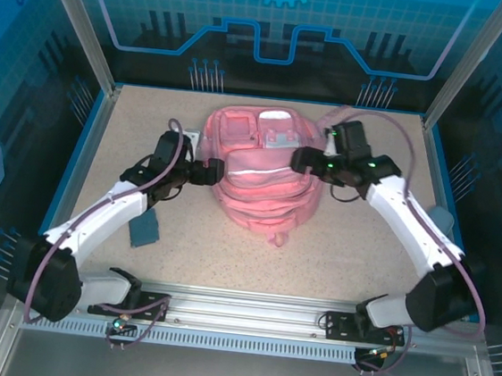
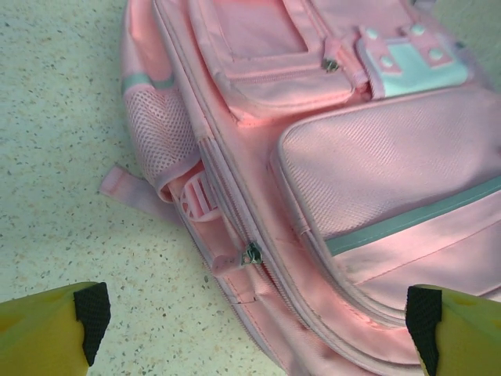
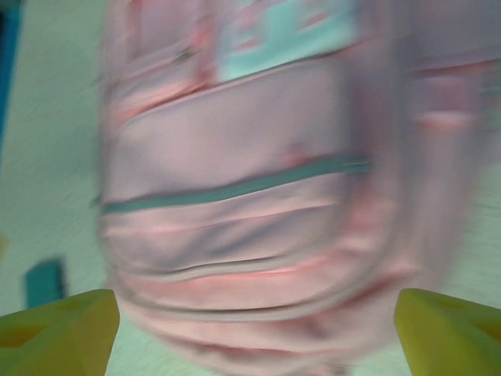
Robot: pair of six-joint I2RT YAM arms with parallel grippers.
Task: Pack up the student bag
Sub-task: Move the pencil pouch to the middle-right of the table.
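Note:
The student bag (image 1: 257, 175), a large soft pink backpack with pale trim patches, lies flat in the middle of the table. My left gripper (image 1: 206, 172) is at the bag's left side. In the left wrist view this gripper (image 2: 258, 313) is open, its yellow fingers (image 2: 47, 333) spread wide above the bag (image 2: 376, 157), whose side zip pull (image 2: 252, 253) lies free. My right gripper (image 1: 301, 160) hovers over the bag's upper right. The right wrist view is blurred: that gripper (image 3: 256, 313) is open over the bag (image 3: 250, 157), with nothing held.
A small dark blue booklet (image 1: 145, 229) lies on the speckled table (image 1: 362, 245) under the left forearm; it also shows as a dark patch (image 3: 43, 282). Blue walls and metal posts fence the table. A metal rail (image 1: 237, 317) runs along the near edge.

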